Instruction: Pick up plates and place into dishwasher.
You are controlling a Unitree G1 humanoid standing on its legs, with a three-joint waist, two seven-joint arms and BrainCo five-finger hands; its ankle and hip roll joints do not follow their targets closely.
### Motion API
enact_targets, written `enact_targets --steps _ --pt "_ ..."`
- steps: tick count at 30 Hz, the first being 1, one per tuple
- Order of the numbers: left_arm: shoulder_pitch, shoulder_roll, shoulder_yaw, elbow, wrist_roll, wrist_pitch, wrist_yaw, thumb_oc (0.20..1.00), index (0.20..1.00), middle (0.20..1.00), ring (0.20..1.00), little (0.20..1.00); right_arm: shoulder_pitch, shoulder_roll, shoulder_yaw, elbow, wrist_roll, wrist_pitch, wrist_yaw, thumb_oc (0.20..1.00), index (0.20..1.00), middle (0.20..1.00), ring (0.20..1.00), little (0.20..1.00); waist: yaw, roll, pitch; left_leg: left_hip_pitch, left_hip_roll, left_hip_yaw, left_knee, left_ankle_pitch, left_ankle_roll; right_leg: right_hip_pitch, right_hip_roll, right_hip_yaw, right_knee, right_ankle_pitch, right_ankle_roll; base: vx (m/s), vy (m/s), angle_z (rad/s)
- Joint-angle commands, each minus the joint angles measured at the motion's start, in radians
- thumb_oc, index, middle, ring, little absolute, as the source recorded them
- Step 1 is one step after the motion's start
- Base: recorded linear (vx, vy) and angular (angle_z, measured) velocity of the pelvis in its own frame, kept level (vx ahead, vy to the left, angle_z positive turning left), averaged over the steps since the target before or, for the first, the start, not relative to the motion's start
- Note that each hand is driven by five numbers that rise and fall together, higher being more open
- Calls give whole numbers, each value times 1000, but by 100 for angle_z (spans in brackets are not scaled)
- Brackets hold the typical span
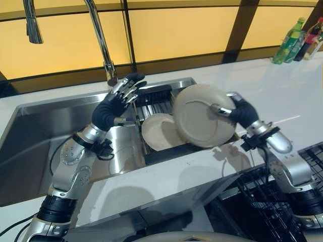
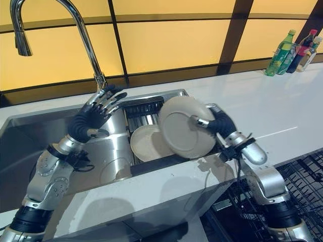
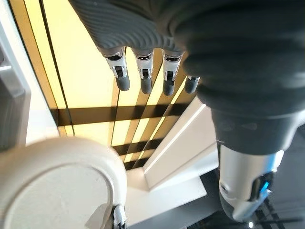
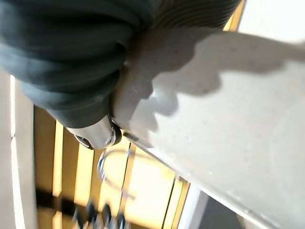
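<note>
My right hand (image 1: pixel 238 112) is shut on the rim of a beige plate (image 1: pixel 202 117), thumb on its face and fingers behind it. The plate is held tilted on edge above the sink's right end. The right wrist view shows that plate (image 4: pixel 228 119) close against the hand's dark cover (image 4: pixel 62 57). A second beige plate (image 1: pixel 157 132) leans in the black rack (image 1: pixel 154 96) inside the sink, just left of the held one. My left hand (image 1: pixel 120 98) hovers open over the sink near the faucet base, fingers (image 3: pixel 143 76) straight and holding nothing.
The steel sink (image 1: pixel 40 136) lies to the left, with a tall faucet (image 1: pixel 101 40) behind it. White counter (image 1: pixel 282 96) runs to the right, with bottles (image 1: pixel 291 41) at its far corner. A black wire dishwasher rack (image 1: pixel 282 201) stands open at the lower right.
</note>
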State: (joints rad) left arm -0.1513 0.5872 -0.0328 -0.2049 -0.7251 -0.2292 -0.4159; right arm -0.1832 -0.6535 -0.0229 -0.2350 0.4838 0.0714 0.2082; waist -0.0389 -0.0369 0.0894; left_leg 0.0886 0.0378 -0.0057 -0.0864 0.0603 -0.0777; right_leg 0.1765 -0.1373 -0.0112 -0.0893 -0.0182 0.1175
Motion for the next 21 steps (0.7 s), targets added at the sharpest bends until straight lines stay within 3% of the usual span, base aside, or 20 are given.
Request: enact_targets --steps 1,13,21 --pt "-19 -18 51 38 -36 -44 27 1000 1000 1000 1000 1000 4 -71 -103 -29 -43 -80 -68 200 200 200 200 200 -12 15 -44 -11 51 17 86 -117 4 -105 38 -6 146 -56 -23 8 47 -12" --pt "-19 -27 106 53 -30 -13 113 1000 1000 1000 1000 1000 139 -77 -292 -17 -120 -59 -217 200 200 200 200 200 -112 5 -40 11 23 114 74 -156 38 -162 7 89 157 -21 28 7 49 -24" --pt "-9 -17 155 91 -34 -26 182 1000 1000 1000 1000 1000 219 -48 -388 115 -113 -71 -191 200 200 200 200 200 -213 3 -16 58 2 217 52 -193 61 -230 -33 163 142 62 99 20 51 -47"
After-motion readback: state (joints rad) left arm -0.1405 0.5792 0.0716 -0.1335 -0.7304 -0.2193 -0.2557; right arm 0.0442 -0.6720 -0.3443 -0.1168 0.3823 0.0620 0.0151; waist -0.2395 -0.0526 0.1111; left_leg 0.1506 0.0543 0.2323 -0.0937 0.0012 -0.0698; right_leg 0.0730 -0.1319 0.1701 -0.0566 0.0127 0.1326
